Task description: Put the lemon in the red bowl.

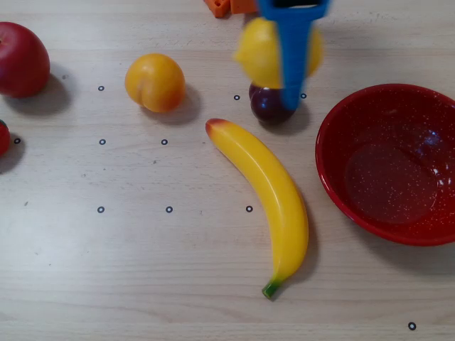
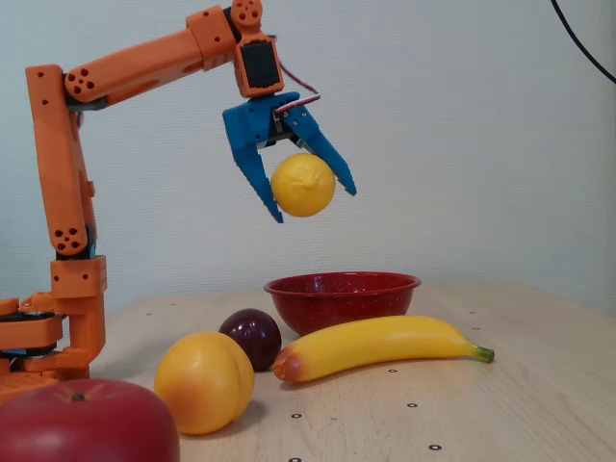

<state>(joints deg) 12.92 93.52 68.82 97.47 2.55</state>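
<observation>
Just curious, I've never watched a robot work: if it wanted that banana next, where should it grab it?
Probably across the banana's thick middle, coming straight down from above. It lies flat on the table with bare wood on both long sides, and its width there looks narrower than the lemon now held in the gripper.

My pincer [image 2: 313, 200] showing blue, gripping bright-yellow lemon [image 2: 302, 185]; below me, red bowl [image 2: 342, 296] showing white speckles, plum [image 2: 252, 336] looking dark purple.
</observation>
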